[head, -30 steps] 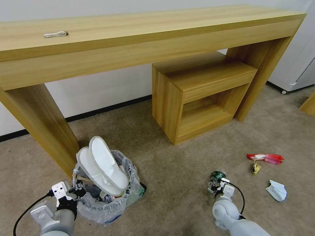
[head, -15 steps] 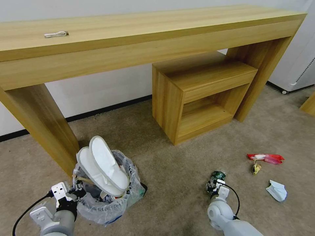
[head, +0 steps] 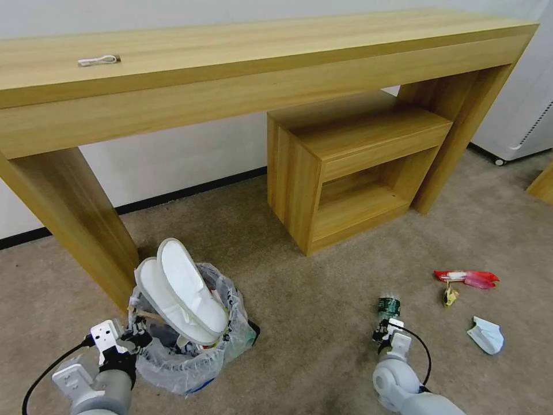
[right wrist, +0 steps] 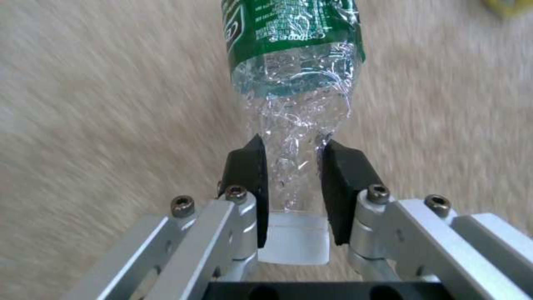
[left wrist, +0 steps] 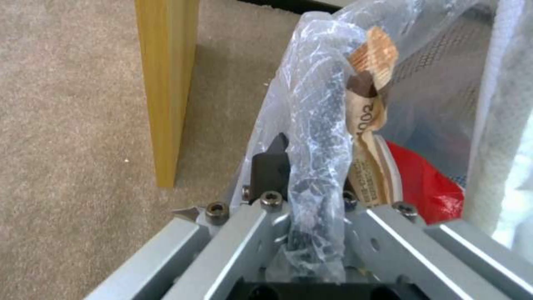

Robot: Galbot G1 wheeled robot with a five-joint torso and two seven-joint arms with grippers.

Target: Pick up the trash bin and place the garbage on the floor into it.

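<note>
The trash bin, black with a crinkled clear bag, stands on the beige floor beside a desk leg. Two white slippers stick out of it. My left gripper is shut on the bin's bagged rim; a red wrapper and brown paper lie inside. To the right, my right gripper is shut on a crushed clear plastic bottle with a green label, low over the carpet, its pads squeezing the neck end. A red wrapper, a yellow scrap and white paper lie further right.
A long wooden desk spans the back, its left leg close to the bin. A low wooden cabinet sits under it. A white appliance stands at the far right. Open carpet lies between bin and bottle.
My right gripper closed on the bottle, barely moving. The left gripper and the bin have stayed put.
</note>
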